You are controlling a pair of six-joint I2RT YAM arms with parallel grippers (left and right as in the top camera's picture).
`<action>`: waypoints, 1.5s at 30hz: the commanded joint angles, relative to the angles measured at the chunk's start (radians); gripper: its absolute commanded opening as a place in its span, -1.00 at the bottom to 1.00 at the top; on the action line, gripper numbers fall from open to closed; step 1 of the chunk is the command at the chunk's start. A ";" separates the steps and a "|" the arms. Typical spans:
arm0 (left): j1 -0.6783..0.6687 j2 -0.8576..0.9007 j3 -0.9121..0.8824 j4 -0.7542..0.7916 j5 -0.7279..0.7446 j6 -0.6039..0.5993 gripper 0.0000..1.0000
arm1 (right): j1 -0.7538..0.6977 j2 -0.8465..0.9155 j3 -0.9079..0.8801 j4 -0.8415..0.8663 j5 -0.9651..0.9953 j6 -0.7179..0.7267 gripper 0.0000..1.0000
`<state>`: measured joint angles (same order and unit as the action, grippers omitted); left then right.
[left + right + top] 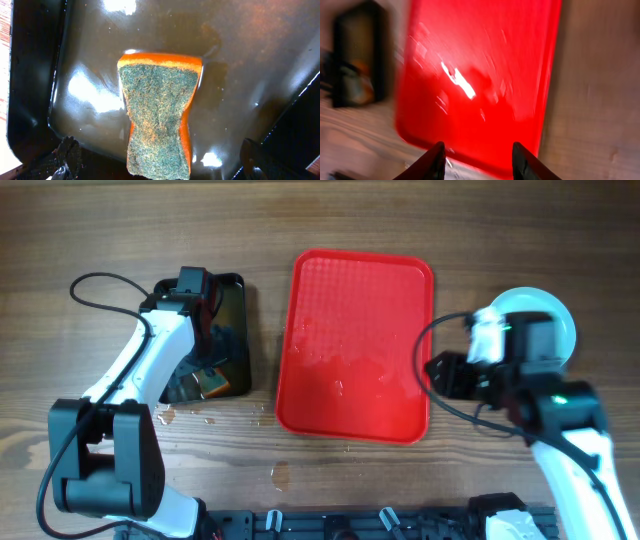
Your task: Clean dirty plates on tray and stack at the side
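The red tray (pixel 355 340) lies at the middle of the table, wet and with no plates on it; it also fills the right wrist view (pixel 480 75). Pale blue plates (pixel 553 313) sit on the wood at the right, partly hidden by my right arm; I cannot tell how many. My right gripper (pixel 440 370) (pixel 479 162) is open and empty at the tray's right edge. My left gripper (pixel 205 358) (pixel 160 167) is open above the black tray, its fingers either side of the sponge without gripping it.
A black tray (pixel 235 300) (pixel 240 60) holding water stands left of the red tray. An orange sponge with a green scrub face (pixel 160 110) (pixel 215 385) lies in it. Water drops (pixel 280 473) lie on the wood by the front edge.
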<state>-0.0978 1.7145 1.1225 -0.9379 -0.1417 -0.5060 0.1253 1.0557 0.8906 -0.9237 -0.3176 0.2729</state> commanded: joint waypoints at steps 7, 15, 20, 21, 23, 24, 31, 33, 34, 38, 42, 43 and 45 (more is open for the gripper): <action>0.005 -0.013 0.000 0.000 -0.009 0.005 1.00 | 0.047 0.349 -0.194 0.212 0.239 0.120 -0.10; 0.005 -0.013 0.000 0.000 -0.009 0.005 1.00 | 0.047 0.495 -0.195 0.301 0.220 0.122 -0.64; 0.005 -0.013 0.000 0.000 -0.009 0.005 1.00 | 0.047 0.494 -0.194 0.359 0.260 0.122 -0.85; 0.005 -0.013 0.000 0.000 -0.009 0.005 1.00 | 0.047 0.494 -0.194 0.371 0.262 0.121 -0.85; 0.005 -0.013 0.000 0.000 -0.009 0.005 1.00 | 0.047 0.494 -0.194 0.394 0.273 0.113 -0.87; 0.005 -0.013 0.000 0.000 -0.009 0.005 1.00 | 0.047 0.494 -0.194 0.397 0.293 0.106 -0.86; 0.005 -0.013 0.000 0.000 -0.009 0.005 1.00 | 0.047 0.494 -0.194 0.399 0.396 0.057 -0.88; 0.005 -0.013 0.000 0.000 -0.009 0.005 1.00 | 0.047 0.494 -0.194 0.404 0.458 0.042 -0.67; 0.005 -0.013 0.000 0.000 -0.009 0.005 1.00 | 0.047 0.494 -0.194 0.414 0.502 0.042 -0.60; 0.005 -0.013 0.000 0.000 -0.009 0.005 1.00 | 0.047 0.493 -0.194 0.458 0.613 0.041 -0.52; 0.005 -0.013 0.000 0.000 -0.009 0.005 1.00 | 0.048 0.492 -0.192 0.500 0.625 0.016 -0.48; 0.005 -0.013 0.000 0.000 -0.009 0.005 1.00 | 0.048 0.488 -0.186 0.501 0.616 -0.008 -0.48; 0.005 -0.013 0.000 0.000 -0.009 0.005 1.00 | 0.048 0.467 -0.173 0.488 0.586 -0.054 -0.42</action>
<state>-0.0978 1.7145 1.1225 -0.9379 -0.1417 -0.5064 0.1799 1.5326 0.6979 -0.4244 0.2268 0.3019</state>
